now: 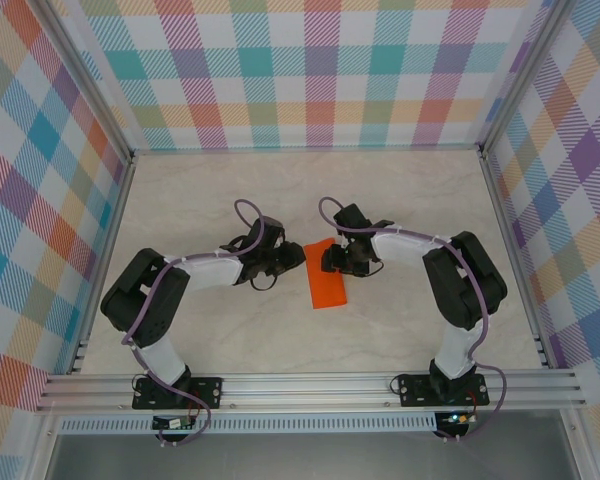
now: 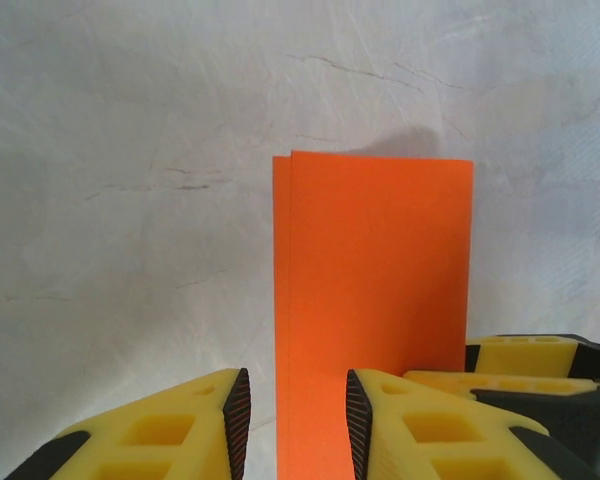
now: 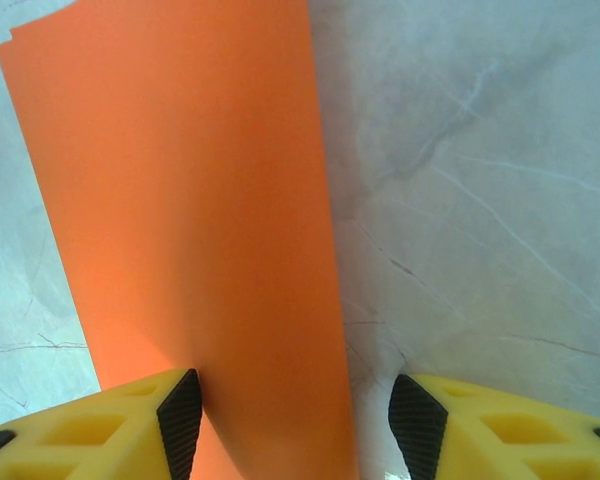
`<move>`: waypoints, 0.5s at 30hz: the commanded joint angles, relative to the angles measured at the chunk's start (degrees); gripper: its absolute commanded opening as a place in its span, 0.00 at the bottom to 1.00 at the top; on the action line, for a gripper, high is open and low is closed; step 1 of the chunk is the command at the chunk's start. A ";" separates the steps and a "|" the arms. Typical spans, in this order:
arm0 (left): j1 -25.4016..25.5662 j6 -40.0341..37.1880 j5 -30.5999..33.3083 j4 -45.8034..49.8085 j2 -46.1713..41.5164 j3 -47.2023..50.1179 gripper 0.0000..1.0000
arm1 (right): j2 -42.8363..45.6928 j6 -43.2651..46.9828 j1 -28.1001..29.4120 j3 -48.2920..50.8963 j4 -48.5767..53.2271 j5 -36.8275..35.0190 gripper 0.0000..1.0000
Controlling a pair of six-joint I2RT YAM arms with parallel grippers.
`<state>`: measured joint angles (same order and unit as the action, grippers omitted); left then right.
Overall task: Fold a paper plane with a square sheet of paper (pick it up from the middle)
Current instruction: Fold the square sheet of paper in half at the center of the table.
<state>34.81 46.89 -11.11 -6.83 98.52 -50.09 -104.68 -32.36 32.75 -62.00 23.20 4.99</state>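
- One square sheet of paper (image 1: 327, 284), bright orange and unmarked, lies flat on the pale marbled table (image 1: 220, 200). It is folded in half into a narrow rectangle and sits in the middle, between the two arms.
- Two layers are countable. In the left wrist view the sheet (image 2: 380, 270) shows a thin second edge offset along its left side. In the right wrist view the sheet (image 3: 190, 200) shows the same offset at its far left corner.
- There are two grippers, each with two yellow fingers tipped with black pads.
- From above, the left gripper (image 1: 298, 258) reaches in from the left, right against the sheet's far left edge.
- In its own camera the left gripper (image 2: 297, 400) has its jaws apart with a fairly narrow gap. They straddle the sheet's left edge, one finger over bare table and the other over orange. They pinch nothing.
- From above, the right gripper (image 1: 332, 262) sits over the far end of the sheet.
- In its own camera the right gripper (image 3: 295, 400) has its jaws spread wider. The sheet's right edge runs into the gap, and the jaws hold nothing.
- The right gripper's fingers (image 2: 535, 355) also show in the left wrist view, low at the sheet's right edge, just beside the left gripper.
- Three plaid walls (image 1: 320, 70) enclose the table.
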 commanded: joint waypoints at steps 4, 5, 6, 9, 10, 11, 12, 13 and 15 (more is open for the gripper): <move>0.52 -0.16 5.47 1.51 -1.15 -0.67 0.32 | -7.15 3.12 0.03 3.38 -0.86 -1.87 0.61; 0.52 0.05 5.90 1.71 -1.35 -0.62 0.31 | -7.46 3.05 -0.01 3.29 -0.94 -1.85 0.61; 0.50 0.19 5.86 1.82 -1.31 -0.52 0.31 | -7.84 2.92 0.12 3.21 -0.96 -1.84 0.61; 0.52 0.74 5.59 1.82 -1.25 -0.48 0.31 | -8.51 2.59 0.07 3.20 -0.68 -2.01 0.61; 0.52 0.89 5.43 1.57 -1.10 -0.39 0.31 | -8.64 2.49 0.22 3.20 -0.64 -2.16 0.61; 0.52 1.14 5.17 1.32 -0.89 -0.40 0.31 | -8.85 2.42 0.16 3.20 -0.60 -2.24 0.61; 0.52 1.26 4.74 0.92 -0.64 -0.41 0.30 | -9.02 2.39 0.13 3.13 -0.50 -2.25 0.61; 0.51 1.32 4.37 0.62 -0.34 -0.51 0.30 | -9.20 2.37 0.20 3.11 -0.50 -2.26 0.61; 0.52 1.43 3.45 0.08 0.32 -0.79 0.29 | -9.46 2.40 0.21 3.02 -0.56 -2.27 0.61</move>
<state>34.81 47.40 -6.85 -6.09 98.52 -50.09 -105.71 -30.83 32.77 -62.54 23.70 5.15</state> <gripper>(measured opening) 0.293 0.608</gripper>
